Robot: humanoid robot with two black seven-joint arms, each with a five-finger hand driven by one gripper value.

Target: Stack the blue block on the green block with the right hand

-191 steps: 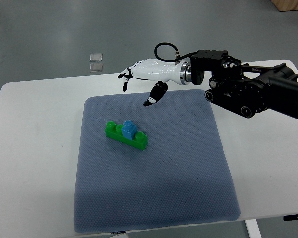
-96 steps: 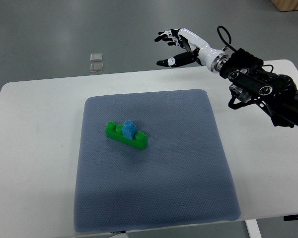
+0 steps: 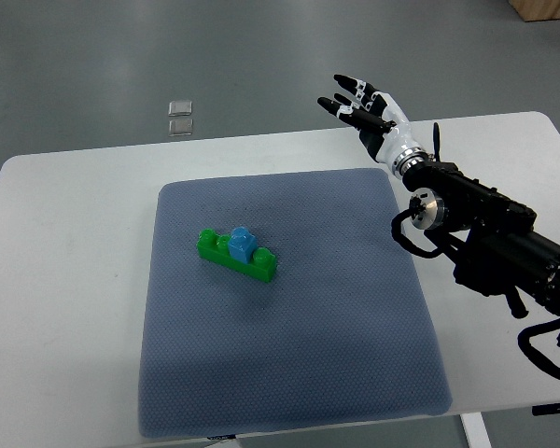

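Already the blue block [image 3: 242, 244] sits atop the green block [image 3: 236, 255] on the grey mat [image 3: 289, 373]; right hand [image 3: 367, 113] hovers beyond the bench [image 3: 65, 280], fingers [image 3: 341, 105] extended, empty, nothing between.

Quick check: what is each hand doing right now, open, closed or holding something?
Left hand: not in view.
Right hand: open, fingers extended, holding nothing, raised over the table's far edge, away from the blue block sitting on the green block.

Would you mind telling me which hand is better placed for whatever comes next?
Right: the right hand, fingers open, is the only one visible. The blue block already sits on the green block.
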